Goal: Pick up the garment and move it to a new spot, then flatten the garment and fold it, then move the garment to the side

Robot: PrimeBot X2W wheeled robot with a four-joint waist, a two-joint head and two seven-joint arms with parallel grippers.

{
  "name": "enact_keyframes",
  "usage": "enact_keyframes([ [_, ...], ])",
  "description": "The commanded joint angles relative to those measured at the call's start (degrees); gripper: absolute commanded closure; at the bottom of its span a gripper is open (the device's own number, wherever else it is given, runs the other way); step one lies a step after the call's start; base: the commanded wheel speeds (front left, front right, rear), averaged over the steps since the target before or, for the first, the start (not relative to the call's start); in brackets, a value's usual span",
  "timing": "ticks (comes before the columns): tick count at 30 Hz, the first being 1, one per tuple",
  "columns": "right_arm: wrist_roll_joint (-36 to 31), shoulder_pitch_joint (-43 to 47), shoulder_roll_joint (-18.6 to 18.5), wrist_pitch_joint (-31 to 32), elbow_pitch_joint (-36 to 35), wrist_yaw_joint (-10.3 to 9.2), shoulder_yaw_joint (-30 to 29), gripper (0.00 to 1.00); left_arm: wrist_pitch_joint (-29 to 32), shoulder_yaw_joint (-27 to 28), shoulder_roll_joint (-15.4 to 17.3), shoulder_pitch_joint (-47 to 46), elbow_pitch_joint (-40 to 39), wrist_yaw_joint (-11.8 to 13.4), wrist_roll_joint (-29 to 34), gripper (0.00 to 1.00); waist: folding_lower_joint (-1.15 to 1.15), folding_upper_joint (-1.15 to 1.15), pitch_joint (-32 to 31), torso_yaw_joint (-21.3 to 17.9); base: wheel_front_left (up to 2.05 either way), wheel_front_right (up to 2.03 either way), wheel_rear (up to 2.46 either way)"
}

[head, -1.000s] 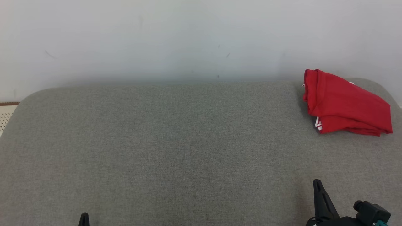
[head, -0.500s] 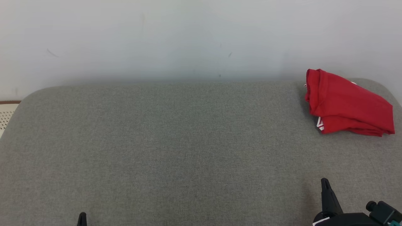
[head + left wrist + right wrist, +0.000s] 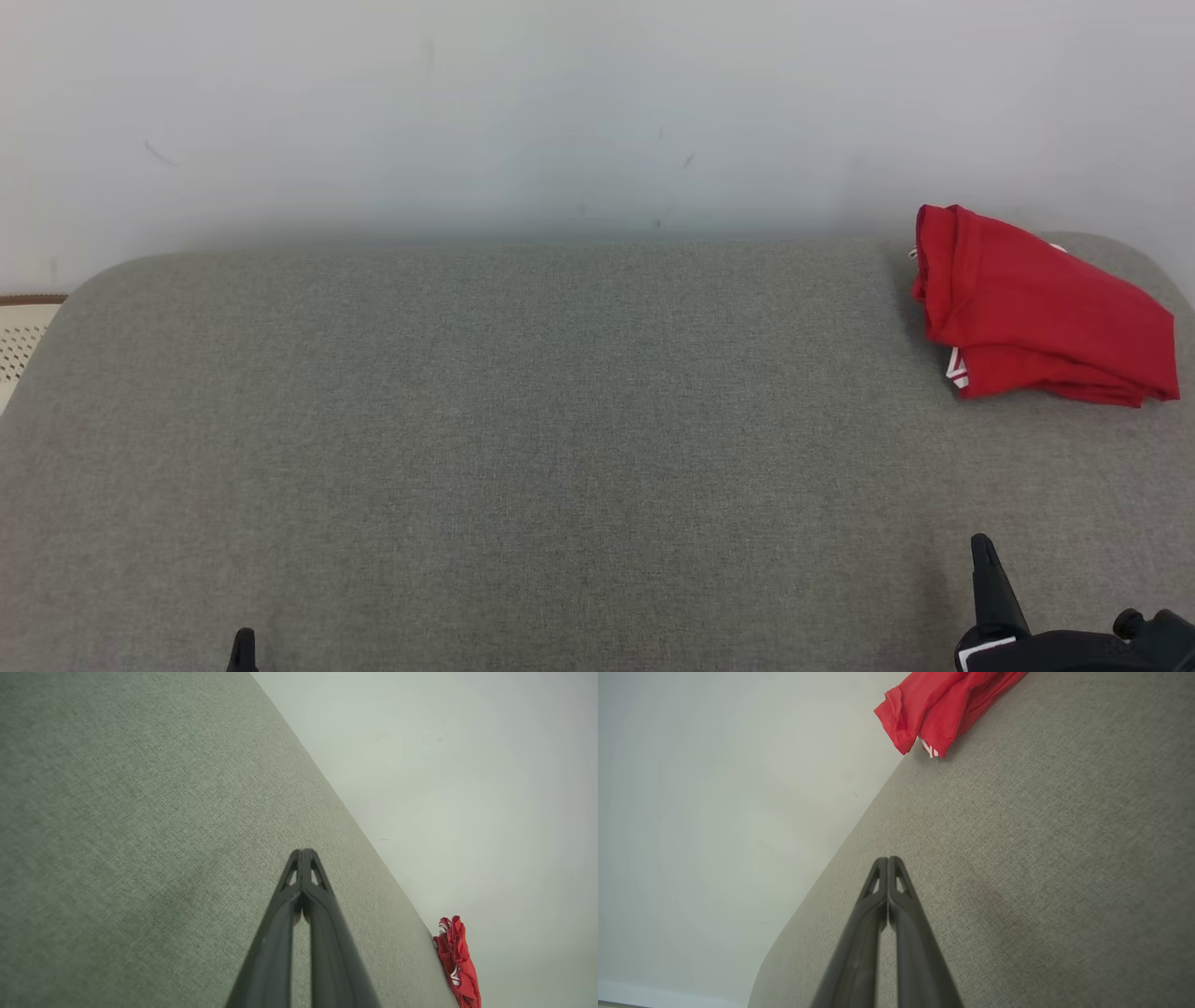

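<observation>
A red garment (image 3: 1036, 313) with a bit of white trim lies folded in a compact bundle at the far right of the grey fabric surface (image 3: 523, 420), close to the wall. It appears small in the left wrist view (image 3: 460, 963) and at the top of the right wrist view (image 3: 945, 704). My right gripper (image 3: 982, 551) sits low at the bottom right, well in front of the garment, fingers pressed together and empty (image 3: 888, 863). My left gripper (image 3: 244, 644) peeks in at the bottom left, also shut and empty (image 3: 303, 854).
A pale wall (image 3: 560, 112) runs along the back of the surface. The surface has rounded far corners. At the far left, beyond the edge, a strip of perforated cream material (image 3: 19, 341) shows.
The right gripper has slid to the right and slightly down toward the frame's corner. The whole picture has shifted a little right, so the camera moved. The garment lies as before.
</observation>
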Motion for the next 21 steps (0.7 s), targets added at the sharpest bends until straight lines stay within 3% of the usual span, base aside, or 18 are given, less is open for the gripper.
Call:
enact_keyframes([
  [1,2.6,-1.6,-0.1,0.7,-0.5,0.02,-0.6,1.00,0.5,0.3,0.1,-1.6,-0.2,-0.4,-2.6,1.00,0.00,-0.01,0.0,0.1,0.00,0.00,0.00],
  [21,15.1,-2.3,0.3,4.0,0.2,0.02,-3.1,1.00,3.2,0.7,0.1,-2.7,1.4,-1.6,-14.9,1.00,0.00,-0.01,0.2,0.5,0.00,0.00,0.00],
])
